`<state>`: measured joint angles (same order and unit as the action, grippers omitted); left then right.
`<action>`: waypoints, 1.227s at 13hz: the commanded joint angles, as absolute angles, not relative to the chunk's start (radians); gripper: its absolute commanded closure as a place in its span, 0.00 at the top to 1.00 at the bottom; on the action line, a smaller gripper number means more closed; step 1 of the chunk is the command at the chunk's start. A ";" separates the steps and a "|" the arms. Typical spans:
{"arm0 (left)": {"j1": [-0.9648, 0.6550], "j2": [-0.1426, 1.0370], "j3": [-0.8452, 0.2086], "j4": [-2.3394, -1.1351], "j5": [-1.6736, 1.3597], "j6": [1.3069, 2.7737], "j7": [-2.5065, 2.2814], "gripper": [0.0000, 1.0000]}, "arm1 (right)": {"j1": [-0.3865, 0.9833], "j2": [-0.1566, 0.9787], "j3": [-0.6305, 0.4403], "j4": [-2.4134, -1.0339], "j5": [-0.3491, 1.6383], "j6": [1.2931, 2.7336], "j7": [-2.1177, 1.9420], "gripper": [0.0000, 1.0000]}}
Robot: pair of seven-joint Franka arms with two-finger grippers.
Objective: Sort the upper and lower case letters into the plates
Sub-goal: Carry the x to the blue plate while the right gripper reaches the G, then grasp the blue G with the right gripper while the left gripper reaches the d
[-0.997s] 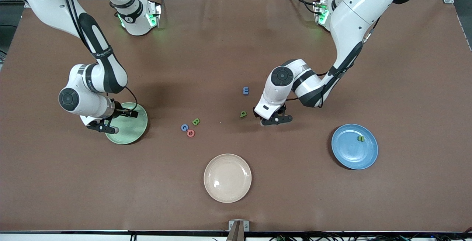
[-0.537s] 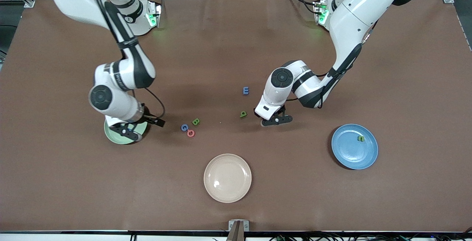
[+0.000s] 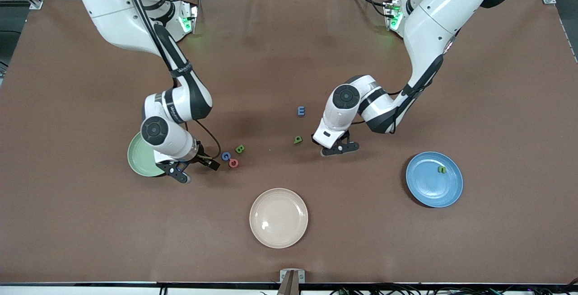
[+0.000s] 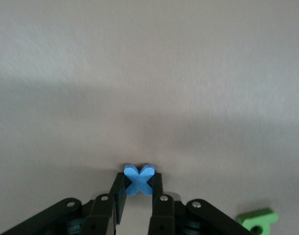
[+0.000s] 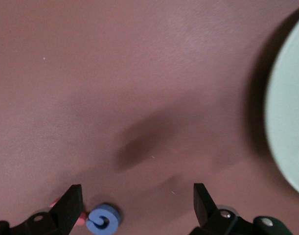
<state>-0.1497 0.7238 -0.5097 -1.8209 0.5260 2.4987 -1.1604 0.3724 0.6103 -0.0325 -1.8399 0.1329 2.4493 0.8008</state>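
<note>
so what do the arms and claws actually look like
Both arms are glossy white with black joint bands and round dark caps. Thin black cables loop along them, and green lights glow at the bases. The left claw and right claw are black, with angular two-finger jaws.

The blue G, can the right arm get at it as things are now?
Probably yes. The right gripper hangs open just beside the blue G, nothing lying between them; the red letter touching the G could get nudged.
</note>
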 commanded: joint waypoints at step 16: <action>0.341 0.594 -0.586 -1.842 0.528 2.375 -0.877 1.00 | 0.465 0.658 -0.043 -1.836 0.127 2.487 0.905 0.75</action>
<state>0.3517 0.6210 -0.5283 -1.8432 0.5276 2.4268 -0.8318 0.4503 0.6576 -0.0428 -1.8326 0.1308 2.4907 0.8907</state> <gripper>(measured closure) 0.251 0.198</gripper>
